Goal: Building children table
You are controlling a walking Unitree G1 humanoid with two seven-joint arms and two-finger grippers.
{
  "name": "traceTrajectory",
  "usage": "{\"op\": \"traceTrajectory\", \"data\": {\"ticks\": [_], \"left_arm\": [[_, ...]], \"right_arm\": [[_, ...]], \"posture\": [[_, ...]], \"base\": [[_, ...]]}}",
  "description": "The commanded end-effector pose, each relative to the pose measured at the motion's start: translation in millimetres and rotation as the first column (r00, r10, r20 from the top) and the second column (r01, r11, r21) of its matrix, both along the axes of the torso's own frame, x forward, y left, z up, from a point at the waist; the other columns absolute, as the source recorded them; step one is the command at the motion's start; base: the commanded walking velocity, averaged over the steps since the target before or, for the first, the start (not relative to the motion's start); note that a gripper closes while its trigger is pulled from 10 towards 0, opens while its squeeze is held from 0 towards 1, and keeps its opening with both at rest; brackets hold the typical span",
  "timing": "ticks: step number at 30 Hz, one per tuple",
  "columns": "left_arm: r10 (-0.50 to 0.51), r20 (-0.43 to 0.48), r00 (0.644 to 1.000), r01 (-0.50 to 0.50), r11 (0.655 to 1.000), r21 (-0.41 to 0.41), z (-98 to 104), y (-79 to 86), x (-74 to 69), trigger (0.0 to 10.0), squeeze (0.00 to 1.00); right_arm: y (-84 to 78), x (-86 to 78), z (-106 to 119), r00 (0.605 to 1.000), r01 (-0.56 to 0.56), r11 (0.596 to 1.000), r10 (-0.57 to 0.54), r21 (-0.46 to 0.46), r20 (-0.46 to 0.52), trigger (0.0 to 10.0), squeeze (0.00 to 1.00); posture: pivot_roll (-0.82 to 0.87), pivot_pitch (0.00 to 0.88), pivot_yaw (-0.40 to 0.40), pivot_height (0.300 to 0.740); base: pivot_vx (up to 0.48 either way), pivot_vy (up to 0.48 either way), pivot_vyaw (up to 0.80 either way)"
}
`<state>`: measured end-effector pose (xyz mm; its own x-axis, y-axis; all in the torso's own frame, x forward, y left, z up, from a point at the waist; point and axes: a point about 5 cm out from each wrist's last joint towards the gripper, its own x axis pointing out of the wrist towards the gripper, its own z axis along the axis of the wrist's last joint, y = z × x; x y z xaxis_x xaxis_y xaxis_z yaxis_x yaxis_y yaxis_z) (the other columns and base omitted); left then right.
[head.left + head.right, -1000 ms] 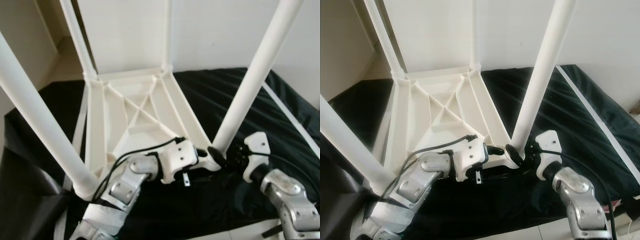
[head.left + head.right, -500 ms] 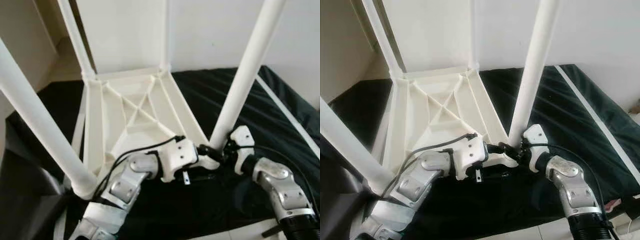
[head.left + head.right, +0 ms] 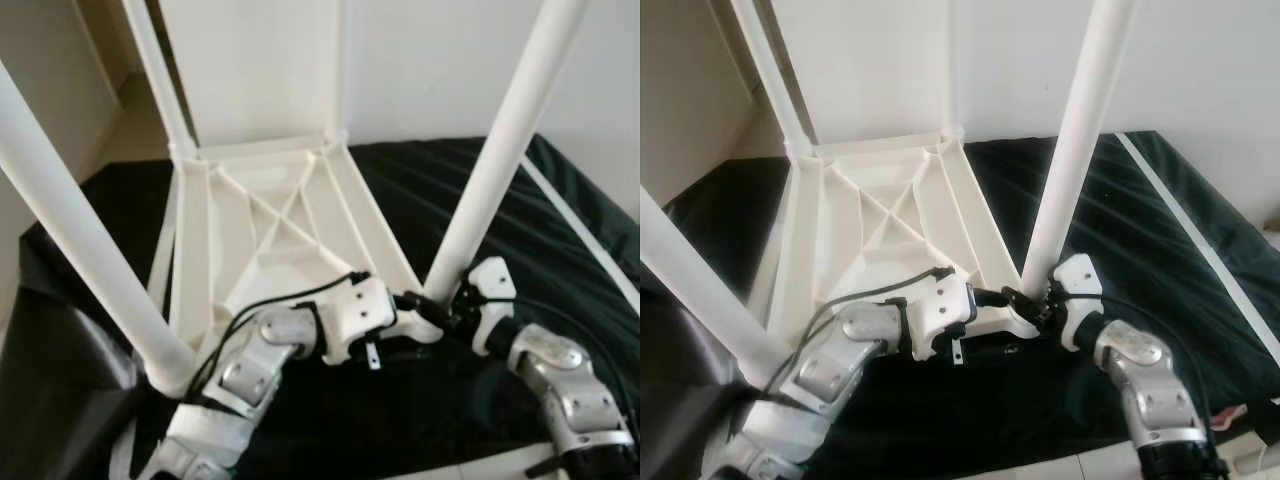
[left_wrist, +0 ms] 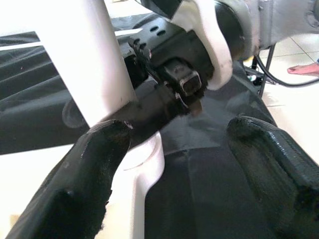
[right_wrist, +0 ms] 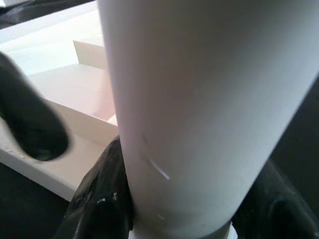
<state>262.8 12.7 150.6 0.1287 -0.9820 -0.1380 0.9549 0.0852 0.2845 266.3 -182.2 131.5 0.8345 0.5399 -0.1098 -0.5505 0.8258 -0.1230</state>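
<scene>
A white plastic children's table [image 3: 270, 230] lies upside down on a black sheet, its legs pointing up. My right gripper [image 3: 455, 300] is shut around the base of the near right leg [image 3: 500, 160]. In the right wrist view that leg [image 5: 199, 99] sits between the two black fingers [image 5: 102, 199]. My left gripper [image 3: 415, 308] is open at the same corner, just beside the leg's socket. One of its fingers [image 4: 84, 184] rests against the white corner, and the other [image 4: 269, 164] hangs over the black sheet.
The near left leg [image 3: 80, 230] stands tall at my left, and two far legs [image 3: 160, 70] rise by the wall. The black sheet [image 3: 560, 230] has a white strip along its right side. Pale tile floor [image 4: 294, 99] lies beyond the sheet's edge.
My right gripper has moved left, in against the base of the near right leg. The left arm has stayed at the corner. The camera has shifted a little.
</scene>
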Motion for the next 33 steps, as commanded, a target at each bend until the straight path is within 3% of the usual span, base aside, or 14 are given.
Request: {"op": "traceTrajectory", "data": {"ticks": [1, 5, 9, 13, 14, 16, 18, 20, 24, 29, 33], "left_arm": [[0.055, 0.013, 0.998, -0.055, 0.998, -0.012, 0, 0.9, 4.0, 10.0, 0.00], [0.061, 0.023, 0.998, -0.061, 0.998, 0.001, 0, 2.2, 6.1, 10.0, 0.00], [0.057, 0.023, 0.998, -0.057, 0.998, -0.004, 2, 3.1, 6.5, 10.0, 0.00], [0.057, 0.020, 0.998, -0.057, 0.998, -0.006, 2, 3.2, 6.9, 10.0, 0.00], [0.058, 0.022, 0.998, -0.058, 0.998, -0.010, 3, 2.8, 7.5, 10.0, 0.00], [0.058, 0.023, 0.998, -0.058, 0.998, -0.011, 3, 2.8, 7.6, 10.0, 0.00], [0.059, 0.026, 0.998, -0.059, 0.998, -0.014, 4, 1.9, 8.1, 10.0, 0.00], [0.062, 0.029, 0.998, -0.061, 0.998, -0.015, 4, 1.6, 8.4, 10.0, 0.00], [0.065, 0.028, 0.998, -0.064, 0.998, -0.018, 4, 2.1, 7.6, 10.0, 0.00], [0.059, 0.027, 0.998, -0.059, 0.998, -0.016, 3, 2.1, 6.2, 10.0, 0.00], [0.060, 0.027, 0.998, -0.059, 0.998, -0.016, 4, 2.4, 6.6, 10.0, 0.00]], "right_arm": [[-4.6, -1.6, -4, 0.995, 0.096, 0.995, -0.096, -0.010, -0.031, 10.0, 0.00], [-2.6, -7.3, -6, 0.978, 0.205, 0.979, -0.205, -0.012, -0.033, 10.0, 0.00], [7.1, -17.8, -9, 0.928, 0.371, 0.928, -0.370, 0.014, -0.050, 10.0, 0.00], [11.0, -19.8, -10, 0.909, 0.413, 0.910, -0.412, 0.021, -0.060, 10.0, 0.00], [13.2, -20.1, -10, 0.876, 0.480, 0.877, -0.478, 0.023, -0.069, 10.0, 0.00], [13.8, -20.4, -10, 0.865, 0.498, 0.867, -0.496, 0.022, -0.072, 10.0, 0.00], [15.8, -18.5, -10, 0.785, 0.617, 0.786, -0.612, 0.037, -0.097, 10.0, 0.00], [23.2, -18.7, -10, 0.735, 0.675, 0.737, -0.668, 0.034, -0.112, 10.0, 0.00], [30.0, -20.7, -10, 0.739, 0.670, 0.742, -0.664, 0.018, -0.115, 10.0, 0.00], [26.9, -21.4, -9, 0.733, 0.677, 0.736, -0.670, 0.026, -0.122, 10.0, 0.00], [31.5, -21.2, -6, 0.750, 0.658, 0.752, -0.651, 0.040, -0.117, 10.0, 0.00]], "posture": [[-0.09, 0.000, -0.013, 0.740], [-0.09, 0.000, -0.007, 0.740], [-0.10, 0.005, 0.006, 0.740], [-0.10, 0.007, 0.006, 0.740], [-0.10, 0.009, 0.007, 0.740], [-0.10, 0.009, 0.007, 0.740], [-0.10, 0.011, 0.007, 0.740], [-0.10, 0.011, 0.005, 0.740], [-0.09, 0.009, 0.004, 0.740], [-0.09, 0.010, 0.006, 0.740], [-0.09, 0.006, 0.007, 0.740]], "base": [[0.000, 0.000, 0.00], [0.000, 0.000, 0.00], [0.000, 0.000, 0.00], [0.000, 0.000, 0.00], [0.000, 0.000, 0.00], [0.000, 0.000, 0.00], [0.000, 0.000, 0.00], [0.000, 0.000, 0.00], [0.000, 0.000, 0.00], [0.000, 0.000, 0.00], [0.000, 0.000, 0.00]]}}
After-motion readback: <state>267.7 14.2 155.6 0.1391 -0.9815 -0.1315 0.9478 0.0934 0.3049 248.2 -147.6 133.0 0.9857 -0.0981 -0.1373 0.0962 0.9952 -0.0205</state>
